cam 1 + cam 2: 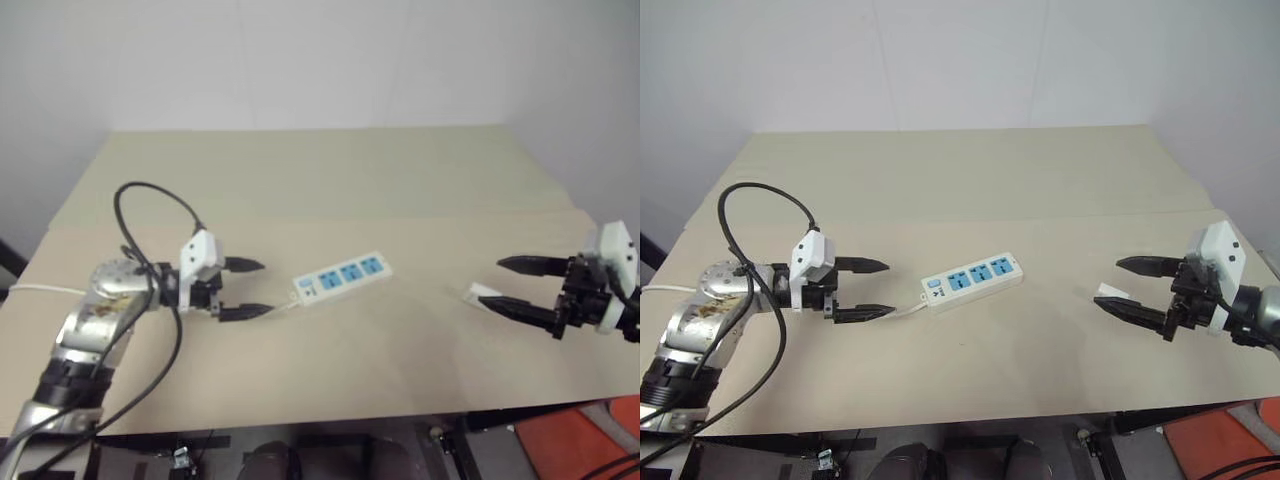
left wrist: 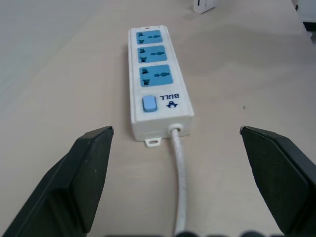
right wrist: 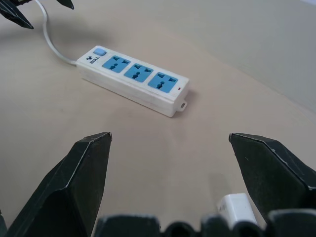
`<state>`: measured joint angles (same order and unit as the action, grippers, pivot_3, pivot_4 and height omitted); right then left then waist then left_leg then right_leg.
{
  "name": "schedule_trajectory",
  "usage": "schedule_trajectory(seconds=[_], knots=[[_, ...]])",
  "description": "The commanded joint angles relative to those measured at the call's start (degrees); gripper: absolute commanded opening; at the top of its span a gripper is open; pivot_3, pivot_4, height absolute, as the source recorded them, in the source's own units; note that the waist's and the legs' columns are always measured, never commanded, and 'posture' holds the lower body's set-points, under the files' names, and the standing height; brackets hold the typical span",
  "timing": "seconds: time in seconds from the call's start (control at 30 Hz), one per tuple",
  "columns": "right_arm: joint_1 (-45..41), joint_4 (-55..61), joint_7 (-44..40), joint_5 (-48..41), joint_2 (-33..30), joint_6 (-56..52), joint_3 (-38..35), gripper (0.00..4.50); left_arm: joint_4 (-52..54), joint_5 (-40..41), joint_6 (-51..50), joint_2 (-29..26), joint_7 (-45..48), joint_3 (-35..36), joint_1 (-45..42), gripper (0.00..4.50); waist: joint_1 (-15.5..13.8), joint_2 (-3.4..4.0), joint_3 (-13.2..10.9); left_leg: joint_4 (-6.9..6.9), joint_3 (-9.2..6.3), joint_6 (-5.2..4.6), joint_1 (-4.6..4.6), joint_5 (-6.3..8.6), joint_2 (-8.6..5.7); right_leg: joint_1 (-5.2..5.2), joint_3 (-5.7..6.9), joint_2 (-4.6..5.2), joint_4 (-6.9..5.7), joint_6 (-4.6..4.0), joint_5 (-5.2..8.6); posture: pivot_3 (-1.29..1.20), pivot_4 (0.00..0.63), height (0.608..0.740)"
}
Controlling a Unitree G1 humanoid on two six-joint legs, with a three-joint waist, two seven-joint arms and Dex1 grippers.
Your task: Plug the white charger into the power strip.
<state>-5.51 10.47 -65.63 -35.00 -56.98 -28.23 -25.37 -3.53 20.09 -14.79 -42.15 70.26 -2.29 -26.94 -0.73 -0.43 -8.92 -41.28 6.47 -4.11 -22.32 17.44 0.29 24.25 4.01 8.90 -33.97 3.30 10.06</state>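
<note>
- Your left gripper hangs just above the table, its two black fingers spread wide with nothing between them.
- From that gripper, the power strip lies flat just ahead of the fingertips, apart from them, with its switch end nearest to you.
- The strip's thin white cord leaves that near end and runs back between the left fingers, along the table; you cannot tell from the pictures whether it touches either finger.
- In the left wrist view you see the blue switch closest, then three blue socket panels in a row running away from the gripper, all three with nothing plugged in.
- Your right gripper hovers near the table's right side, its fingers also spread wide and gripping nothing.
- The white charger lies on the table below that gripper, well beneath the two spread fingers and not between them.
- In the right wrist view the charger sits low by the base of the fingers, partly hidden by the gripper's own body.
- From the right gripper, the power strip is well ahead, beyond the fingertips, with its far end, the one without the switch, turned toward you.
- The charger and the strip are well apart, with bare table between them.
- A black cable loops over your left arm, behind the left gripper.
</note>
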Motion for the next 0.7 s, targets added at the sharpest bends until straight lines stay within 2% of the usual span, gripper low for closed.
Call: schedule_trajectory(seconds=[0.03, 0.43, 0.7], knots=[[-1.22, 2.1, 1.89, 0.11, 0.05, 0.57, -0.59, 4.5, -4.06, -2.97, 4.54, 3.87, -0.7, -3.05, -3.52, 4.47, -0.34, -0.02, -0.01, -0.03, -0.01, 0.0, 0.01, 0.0, -0.02, -0.04, 0.03, 0.01, 0.0, 0.0, 0.0, 0.0, 0.15, 0.74], [-1.43, 6.28, 4.67, -0.83, 2.72, 0.66, 1.45, 4.5, -27.71, -11.65, 18.37, 15.64, 0.1, -9.16, -14.76, 4.47, 0.02, -0.11, -0.05, -0.07, -0.03, -0.07, -0.06, 0.04, -0.17, -0.03, 0.04, 0.01, -0.01, 0.03, -0.04, 0.0, 0.15, 0.74], [0.15, 7.16, 5.34, -0.62, 3.64, 0.94, 0.82, 4.5, -25.85, -10.16, 16.66, 18.49, 1.96, -8.37, -13.83, 4.47, 0.03, -0.12, -0.05, -0.24, -0.05, -0.25, -0.14, 0.14, 0.0, 0.0, 0.05, 0.03, -0.04, 0.05, -0.05, 0.0, 0.15, 0.74]])
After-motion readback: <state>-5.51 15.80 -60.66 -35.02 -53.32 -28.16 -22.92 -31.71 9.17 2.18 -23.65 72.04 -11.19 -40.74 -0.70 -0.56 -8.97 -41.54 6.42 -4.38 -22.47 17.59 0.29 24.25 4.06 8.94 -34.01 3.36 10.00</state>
